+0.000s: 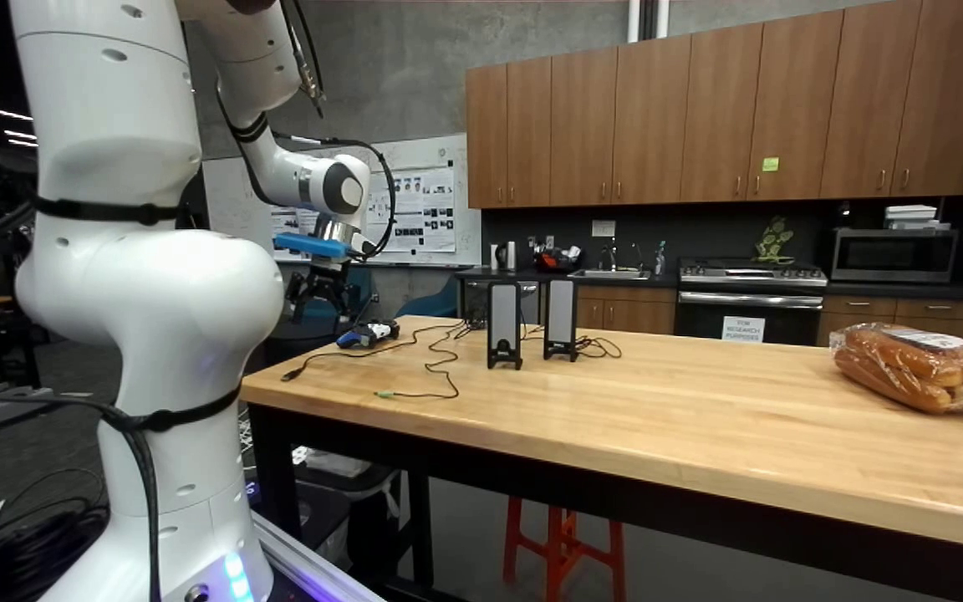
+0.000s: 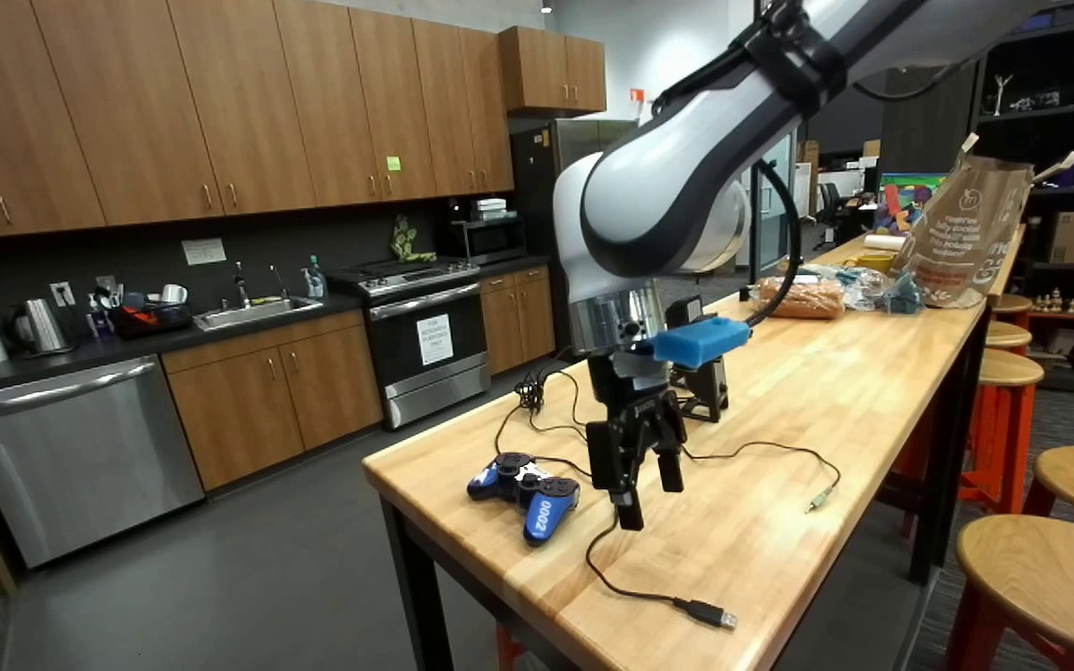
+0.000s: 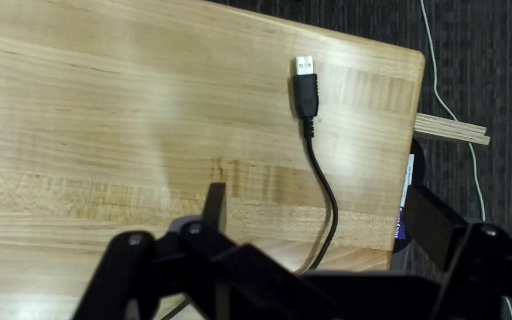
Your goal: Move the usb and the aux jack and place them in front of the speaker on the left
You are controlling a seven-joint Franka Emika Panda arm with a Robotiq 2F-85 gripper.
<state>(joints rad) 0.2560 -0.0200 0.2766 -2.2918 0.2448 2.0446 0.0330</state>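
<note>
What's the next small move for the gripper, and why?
Probably shift the gripper over the USB plug: the jaws stand open and empty, and in the wrist view the plug lies on the table ahead of the jaws, not yet between them.

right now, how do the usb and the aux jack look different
The USB is mainly black, while the jack is pale green. The USB's tip is flat and broad; the jack's is a slim pin. The USB lies nearer the corner of the table, the jack nearer the speakers. Both lie on the tabletop, each ending a dark cord.
</note>
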